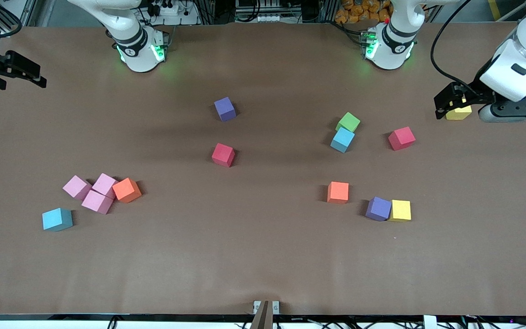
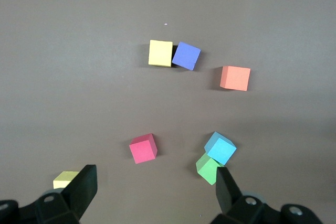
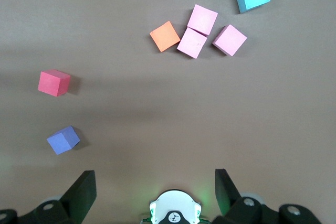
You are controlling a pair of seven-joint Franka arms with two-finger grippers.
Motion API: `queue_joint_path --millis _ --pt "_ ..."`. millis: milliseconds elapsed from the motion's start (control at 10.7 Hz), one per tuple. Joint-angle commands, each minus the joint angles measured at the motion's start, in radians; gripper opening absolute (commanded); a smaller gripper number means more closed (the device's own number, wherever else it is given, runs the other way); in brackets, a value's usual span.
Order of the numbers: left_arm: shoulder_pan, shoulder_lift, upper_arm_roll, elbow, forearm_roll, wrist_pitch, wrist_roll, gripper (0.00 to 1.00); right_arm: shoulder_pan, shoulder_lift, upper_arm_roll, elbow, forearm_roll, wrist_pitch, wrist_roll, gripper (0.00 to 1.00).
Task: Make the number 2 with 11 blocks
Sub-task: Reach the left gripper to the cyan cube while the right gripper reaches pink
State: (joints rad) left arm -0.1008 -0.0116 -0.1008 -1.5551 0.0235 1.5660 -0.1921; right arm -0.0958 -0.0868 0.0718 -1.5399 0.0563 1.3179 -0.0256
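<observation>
Blocks lie scattered on the brown table. A purple block [image 1: 225, 109] and a red block [image 1: 223, 155] sit mid-table. Toward the right arm's end, three pink blocks [image 1: 97, 202], an orange block [image 1: 127, 190] and a light blue block [image 1: 57, 219] cluster. Toward the left arm's end lie green [image 1: 348, 122], light blue [image 1: 342, 140], red [image 1: 401, 138], orange [image 1: 338, 192], purple [image 1: 378, 209] and yellow [image 1: 400, 210] blocks. My left gripper [image 1: 448, 103] [image 2: 155, 190] hangs open and empty over another yellow block [image 1: 458, 112]. My right gripper [image 1: 21, 73] [image 3: 155, 192] hangs open and empty at the table's edge.
The two arm bases [image 1: 140, 50] [image 1: 388, 48] stand along the table's robot side. A small bracket [image 1: 266, 307] sits at the table edge nearest the front camera. The brown table [image 1: 263, 256] is bare between the block groups.
</observation>
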Motion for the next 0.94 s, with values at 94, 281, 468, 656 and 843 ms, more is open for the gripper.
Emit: queue_joint_path --millis 94,281,468,656,843 --pt "-0.004 -0.021 0.001 -0.008 0.021 -0.015 0.011 1.0 -0.012 0.013 0.011 0.026 -0.01 -0.019 0.003 1.0" --pt "-0.016 -0.016 -0.006 -0.013 0.023 -0.017 0.005 1.0 -0.01 0.013 0.011 0.026 -0.01 -0.019 0.003 1.0" --pt "-0.042 -0.004 -0.02 -0.067 0.003 0.008 0.005 1.0 -0.01 0.015 0.013 0.023 -0.007 -0.019 0.004 1.0" --pt "-0.086 -0.004 -0.086 -0.173 0.001 0.08 -0.033 1.0 0.013 0.054 0.014 0.021 -0.004 -0.016 0.001 1.0" --pt "-0.088 -0.016 -0.105 -0.332 0.001 0.202 -0.073 1.0 0.028 0.138 0.014 0.023 -0.007 0.029 0.0 1.0"
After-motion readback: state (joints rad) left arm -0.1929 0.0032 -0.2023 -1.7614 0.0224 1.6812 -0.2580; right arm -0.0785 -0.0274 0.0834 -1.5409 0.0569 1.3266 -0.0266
